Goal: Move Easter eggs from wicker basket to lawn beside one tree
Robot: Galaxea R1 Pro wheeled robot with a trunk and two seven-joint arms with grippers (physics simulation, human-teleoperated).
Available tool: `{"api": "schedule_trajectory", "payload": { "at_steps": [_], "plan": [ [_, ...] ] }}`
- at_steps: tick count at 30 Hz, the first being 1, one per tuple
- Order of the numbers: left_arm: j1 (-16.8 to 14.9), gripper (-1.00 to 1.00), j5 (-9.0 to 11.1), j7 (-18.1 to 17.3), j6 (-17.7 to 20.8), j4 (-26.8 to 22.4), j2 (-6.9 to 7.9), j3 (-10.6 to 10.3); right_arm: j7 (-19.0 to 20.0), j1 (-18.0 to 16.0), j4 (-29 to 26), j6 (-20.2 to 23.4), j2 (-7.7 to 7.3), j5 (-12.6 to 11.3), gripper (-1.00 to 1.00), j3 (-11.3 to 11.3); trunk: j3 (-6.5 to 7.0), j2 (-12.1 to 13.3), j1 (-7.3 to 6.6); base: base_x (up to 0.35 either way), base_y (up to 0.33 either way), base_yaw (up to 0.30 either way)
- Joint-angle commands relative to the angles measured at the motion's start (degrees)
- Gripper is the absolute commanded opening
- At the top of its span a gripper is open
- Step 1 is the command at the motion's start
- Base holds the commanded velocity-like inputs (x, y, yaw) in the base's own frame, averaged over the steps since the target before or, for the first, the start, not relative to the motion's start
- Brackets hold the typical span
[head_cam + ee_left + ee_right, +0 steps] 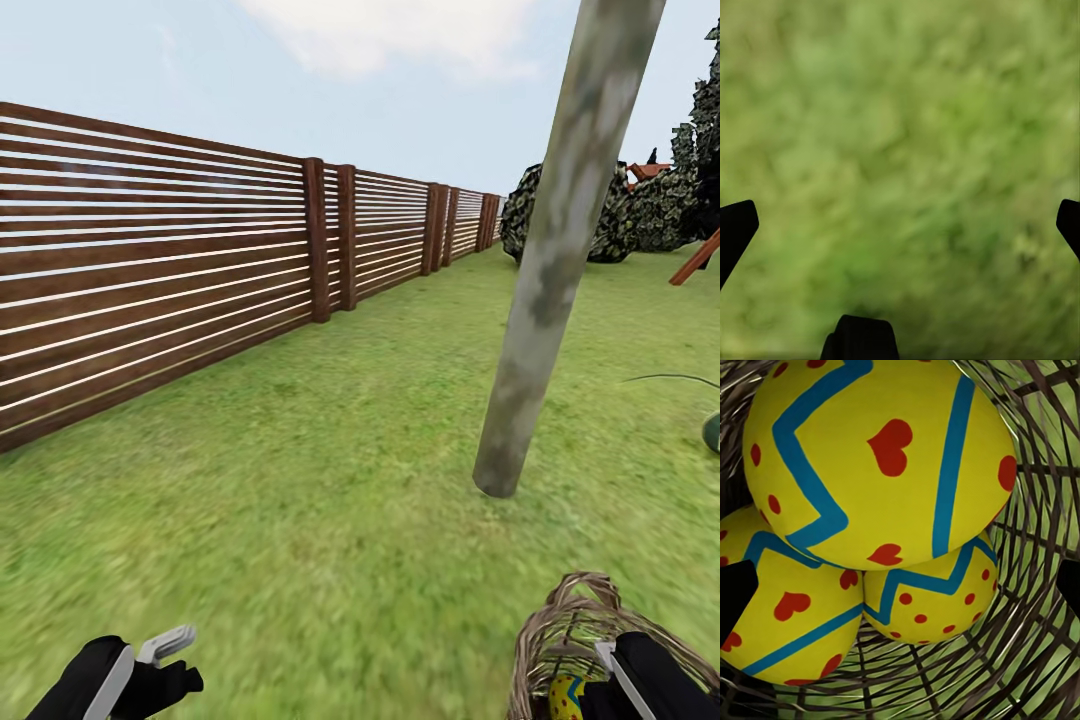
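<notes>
The wicker basket [560,640] stands on the lawn [320,480] at the lower right, close to the tree [545,300] with its pale mottled trunk. Over its rim I see a bit of one yellow Easter egg [565,697]. My right arm [650,675] reaches down into the basket. In the right wrist view three eggs lie together on the weave [1035,607]: a big near one [877,457] and two under it [787,622] [930,600]. My right gripper [900,592] is open just above them, not touching. My left gripper [175,662] [900,225] hangs open over bare grass.
A brown slatted fence [150,260] runs along the left and away to the back. Dark bushes [620,215] and a wooden swing leg [695,262] stand far right. A green object [712,430] with a thin hose [670,378] lies at the right edge.
</notes>
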Motion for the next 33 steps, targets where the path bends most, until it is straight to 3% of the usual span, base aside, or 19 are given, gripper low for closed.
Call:
{"api": "schedule_trajectory", "payload": {
  "at_steps": [1,12,26,33],
  "plan": [
    [0.0,1.00,-0.4,-0.4,0.3,0.0,-0.02,0.2,0.1,0.0,-0.1,0.3,-0.04,-0.1,1.00,0.1,-0.06,0.0,-0.01,0.000,0.000,0.000],
    [0.0,1.00,-0.3,-0.4,0.3,0.0,-0.02,0.2,0.1,0.0,-0.1,0.4,-0.03,-0.2,1.00,0.1,-0.06,0.0,-0.01,0.140,0.000,0.000],
    [0.0,1.00,-0.3,-0.4,0.3,0.0,-0.11,0.2,0.1,0.0,-0.1,0.4,-0.03,-0.2,1.00,0.2,-0.06,0.0,-0.01,0.013,0.000,0.000],
    [0.0,1.00,-0.3,-0.4,0.3,0.0,-0.11,0.2,0.1,0.0,-0.1,0.4,-0.03,-0.2,1.00,0.1,-1.61,-0.1,0.17,0.000,0.000,0.000]
  ]
}}
